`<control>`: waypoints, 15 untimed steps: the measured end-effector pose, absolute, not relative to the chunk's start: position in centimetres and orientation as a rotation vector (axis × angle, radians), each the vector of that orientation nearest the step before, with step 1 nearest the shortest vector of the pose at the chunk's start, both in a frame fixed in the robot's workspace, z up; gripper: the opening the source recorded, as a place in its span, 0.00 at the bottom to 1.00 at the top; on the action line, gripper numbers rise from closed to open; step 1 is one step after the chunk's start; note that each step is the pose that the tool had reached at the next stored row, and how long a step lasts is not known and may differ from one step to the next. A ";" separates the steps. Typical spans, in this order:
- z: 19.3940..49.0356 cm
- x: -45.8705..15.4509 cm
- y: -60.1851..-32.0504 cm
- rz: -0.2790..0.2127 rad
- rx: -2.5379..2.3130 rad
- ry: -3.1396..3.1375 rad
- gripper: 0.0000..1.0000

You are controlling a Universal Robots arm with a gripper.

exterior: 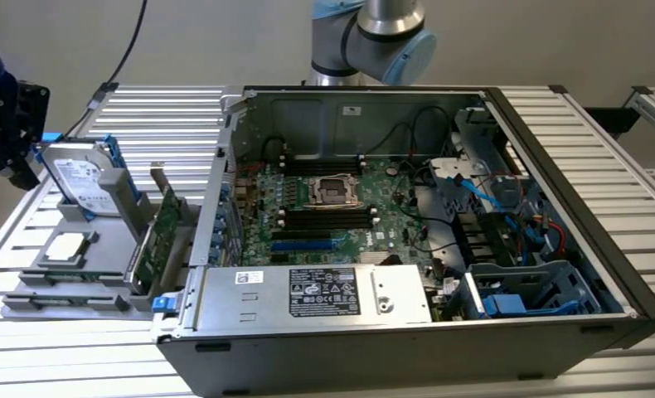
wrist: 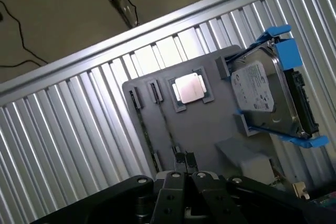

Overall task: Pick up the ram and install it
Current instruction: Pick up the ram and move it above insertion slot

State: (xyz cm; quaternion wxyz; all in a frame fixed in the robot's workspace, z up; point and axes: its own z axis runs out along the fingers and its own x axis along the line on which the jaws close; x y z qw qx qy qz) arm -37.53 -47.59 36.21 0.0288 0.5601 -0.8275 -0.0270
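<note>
**Black fingers hung over the grey parts tray, nothing in their grasp**

Black fingertips point(wrist: 178, 157) of the gripper point(wrist: 184, 157) stood shut together in the wrist view, and nothing lay between them. Directly beyond the fingers sat the grey tray point(wrist: 210, 129), with two narrow slots point(wrist: 164, 124) running away from the tips as thin dark lines. From that angle the stick could not be told from its slot. Farther out from the fingers lay a square silver processor point(wrist: 189, 87). Farther again, off to one side, a hard drive point(wrist: 262, 95) leaned in a blue carrier. All of it rested on the ribbed aluminium table point(wrist: 63, 145).

The exterior view supplied what the wrist camera could not. The ram point(exterior: 68, 301) stood on edge along the tray's front row, below the fingers and untouched, well apart from the computer. A green expansion card point(exterior: 162, 224) stood upright between the tray and the open computer case point(exterior: 416, 365). Inside the case, far from the fingers, lay the motherboard point(exterior: 305, 207) with its black memory slots point(exterior: 327, 218). The arm point(exterior: 372, 33) rose behind the case.
</note>
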 end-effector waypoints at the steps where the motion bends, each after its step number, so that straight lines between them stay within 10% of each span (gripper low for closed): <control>1: 36.2 -37.5 -47.6 -0.082 1.750 -2.537 0.11; 15: 36.2 -37.6 -47.6 -0.070 1.990 -2.346 0.12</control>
